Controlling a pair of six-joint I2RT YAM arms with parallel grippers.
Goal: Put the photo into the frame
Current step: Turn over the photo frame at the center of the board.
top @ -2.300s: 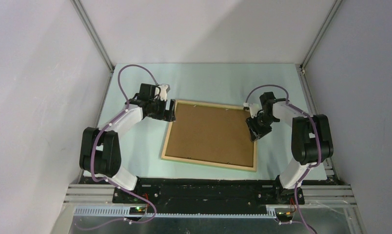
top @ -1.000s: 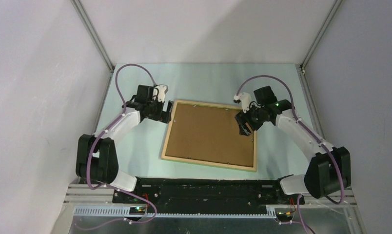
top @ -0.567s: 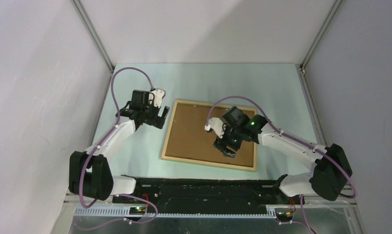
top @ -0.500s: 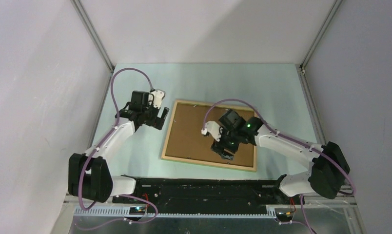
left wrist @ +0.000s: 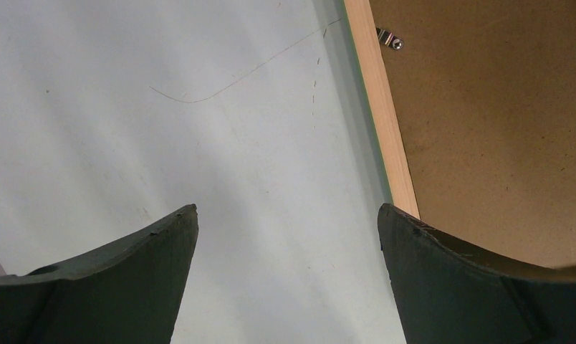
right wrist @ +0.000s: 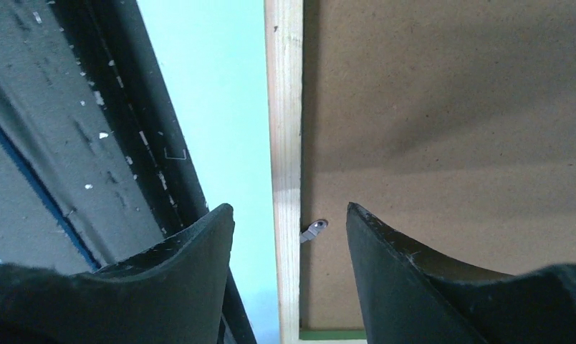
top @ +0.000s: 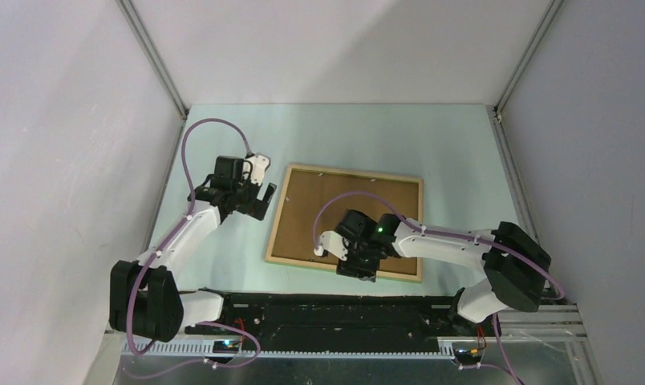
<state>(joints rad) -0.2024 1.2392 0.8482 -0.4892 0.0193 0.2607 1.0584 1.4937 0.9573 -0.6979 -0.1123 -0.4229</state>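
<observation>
Jaws on both grippers stand parted and empty: we see the left gripper (top: pixel 257 200) hanging wide over the pale green table (top: pixel 343 132) just beside the left rail of the frame (top: pixel 279 215), while the right arm reaches low across to the near rail, the right gripper (top: pixel 356 269) pointing down with its fingers astride the wood. We find the frame lying face down mid-table, slightly askew, pale wood uppermost with a green sliver at its edge, the brown backing board (top: pixel 335 200) filling it, a small metal clip (right wrist: pixel 314 228) at the near rail.
</observation>
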